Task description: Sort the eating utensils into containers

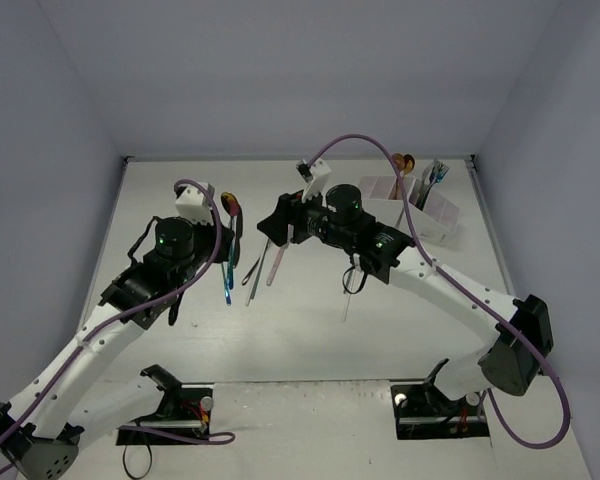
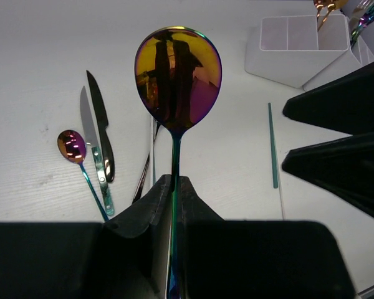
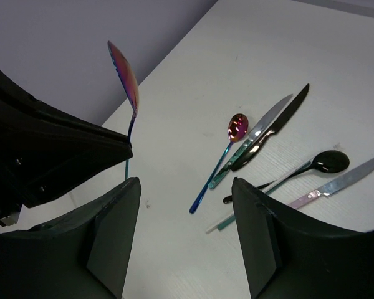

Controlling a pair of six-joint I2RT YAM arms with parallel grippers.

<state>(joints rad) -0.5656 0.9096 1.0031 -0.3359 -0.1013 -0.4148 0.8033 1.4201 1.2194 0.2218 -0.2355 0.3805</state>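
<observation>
My left gripper (image 2: pixel 173 184) is shut on the thin handle of an iridescent rainbow spoon (image 2: pixel 177 75), held above the table with its bowl away from the fingers; the top view shows this spoon (image 1: pixel 230 206) at the left gripper (image 1: pixel 226 238). My right gripper (image 3: pixel 187 208) stands open and empty just to its right (image 1: pixel 273 228). On the table lie a small rainbow spoon (image 3: pixel 239 126), a silver knife (image 3: pixel 269 119), a black knife (image 3: pixel 291 109), a black spoon (image 3: pixel 330 162) and a pink-handled knife (image 3: pixel 336 185). The white containers (image 2: pixel 287 62) stand at the back right (image 1: pixel 435 212).
A thin green stick (image 2: pixel 272 146) lies beside a thin white one right of the held spoon, and in the top view this stick (image 1: pixel 350 292) sits under the right arm. Some utensils (image 1: pixel 432 175) stand upright in the containers. Grey walls close in the table at the back and sides.
</observation>
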